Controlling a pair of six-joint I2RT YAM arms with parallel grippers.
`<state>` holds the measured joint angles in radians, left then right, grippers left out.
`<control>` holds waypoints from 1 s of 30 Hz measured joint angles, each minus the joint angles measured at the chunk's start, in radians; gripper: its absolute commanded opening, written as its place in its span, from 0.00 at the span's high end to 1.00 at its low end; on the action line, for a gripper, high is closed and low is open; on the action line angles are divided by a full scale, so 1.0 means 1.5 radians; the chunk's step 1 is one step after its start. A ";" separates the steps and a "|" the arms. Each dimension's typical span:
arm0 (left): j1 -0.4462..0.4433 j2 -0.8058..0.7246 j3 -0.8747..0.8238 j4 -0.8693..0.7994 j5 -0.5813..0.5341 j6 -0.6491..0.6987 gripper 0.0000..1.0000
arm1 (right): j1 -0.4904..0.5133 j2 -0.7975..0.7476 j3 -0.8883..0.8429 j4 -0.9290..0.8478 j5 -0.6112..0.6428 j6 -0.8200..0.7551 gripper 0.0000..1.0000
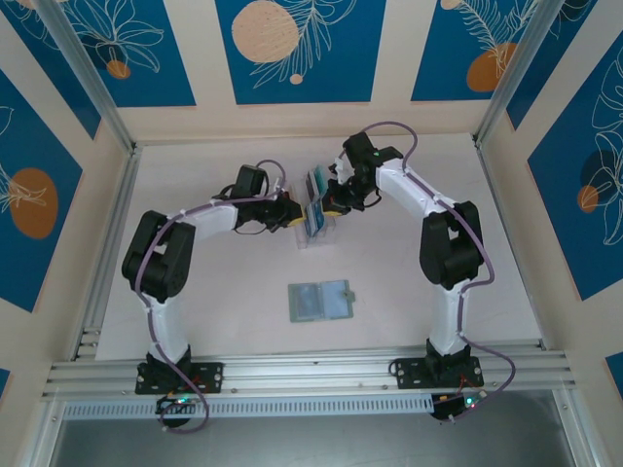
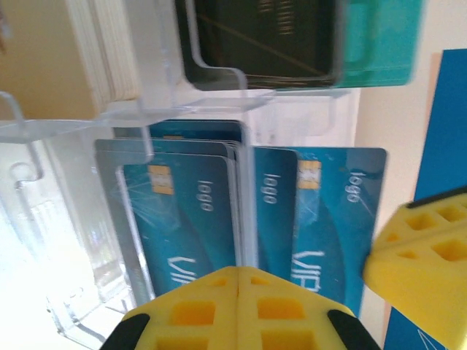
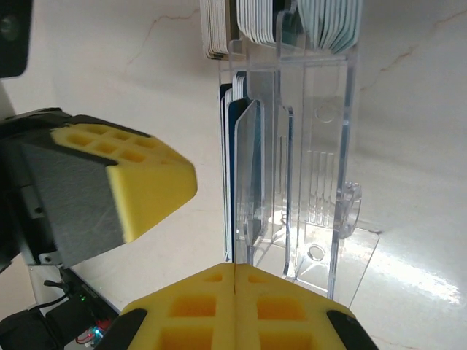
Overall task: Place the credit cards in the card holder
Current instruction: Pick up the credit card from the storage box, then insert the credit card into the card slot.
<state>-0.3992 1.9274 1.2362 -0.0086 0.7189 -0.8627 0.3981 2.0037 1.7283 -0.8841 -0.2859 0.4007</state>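
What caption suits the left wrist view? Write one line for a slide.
Shut left gripper faces blue credit cards standing in a clear plastic rack.

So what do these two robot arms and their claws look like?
The left arm and right arm are white tubes with bulky black joints, a thin purple cable looping along each. The left gripper and right gripper are yellow blocks moulded with square pockets.

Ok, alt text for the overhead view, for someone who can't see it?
Two robot arms reach inward, the left gripper and right gripper flanking a clear rack of cards at mid-table. A grey-green card holder lies flat nearer their bases.
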 measured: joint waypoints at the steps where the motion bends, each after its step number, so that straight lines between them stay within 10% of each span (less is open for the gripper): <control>1: 0.001 -0.006 -0.002 0.000 0.002 0.000 0.97 | 0.001 -0.004 0.001 -0.001 0.005 0.000 1.00; 20: 0.014 -0.183 -0.099 -0.144 -0.051 0.109 0.95 | 0.046 -0.164 -0.050 -0.013 0.106 0.001 1.00; 30: -0.128 -0.233 -0.199 -0.186 -0.105 0.136 0.94 | 0.178 -0.333 -0.307 -0.010 0.147 0.076 1.00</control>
<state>-0.5919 1.5772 0.9375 -0.2874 0.5613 -0.6590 0.6655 1.5040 1.2671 -0.8997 -0.0654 0.5152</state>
